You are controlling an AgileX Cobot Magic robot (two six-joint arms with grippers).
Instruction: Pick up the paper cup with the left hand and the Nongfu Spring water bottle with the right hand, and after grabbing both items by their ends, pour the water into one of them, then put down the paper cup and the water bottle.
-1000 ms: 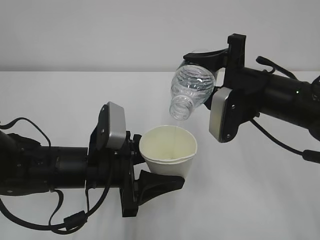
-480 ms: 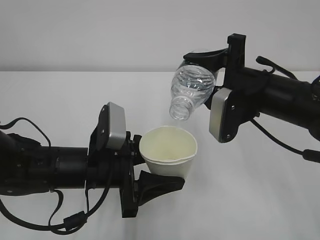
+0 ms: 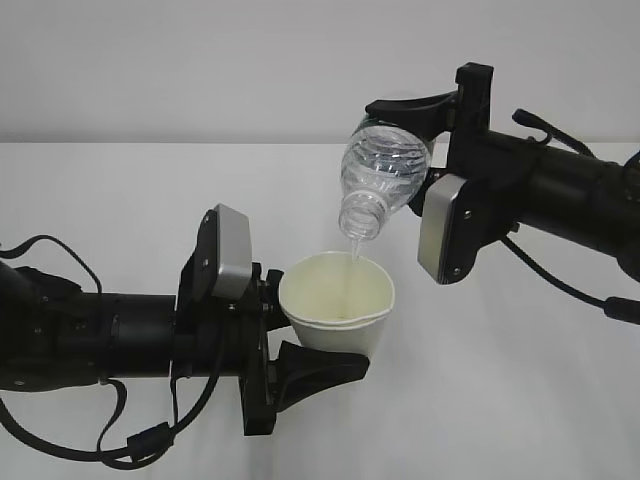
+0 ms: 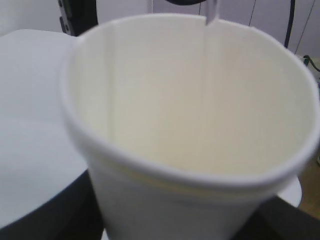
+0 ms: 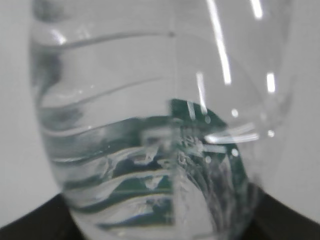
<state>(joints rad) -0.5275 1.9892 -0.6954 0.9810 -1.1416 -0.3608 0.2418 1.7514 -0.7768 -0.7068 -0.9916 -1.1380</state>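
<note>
The left hand occupies the near left of the exterior view, its arm reaching in horizontally from the left edge. Its jaws stand partly spread and are clamped on the paper cup, one black finger visible under the cup's lower wall. The cup is held clear of the white table, mouth up and leaning slightly toward the camera. In the left wrist view the cup fills the frame, with its cream interior and rolled rim visible.

Farther back and higher, the right hand grips the Nongfu Spring water bottle at its base end, jaws set wide around the ribbed body. The bottle is tipped neck-down, its mouth just above the far rim of the cup. A thin stream of water falls from the neck into the cup. The right wrist view shows the clear bottle close up, with green label print visible through it.
</note>
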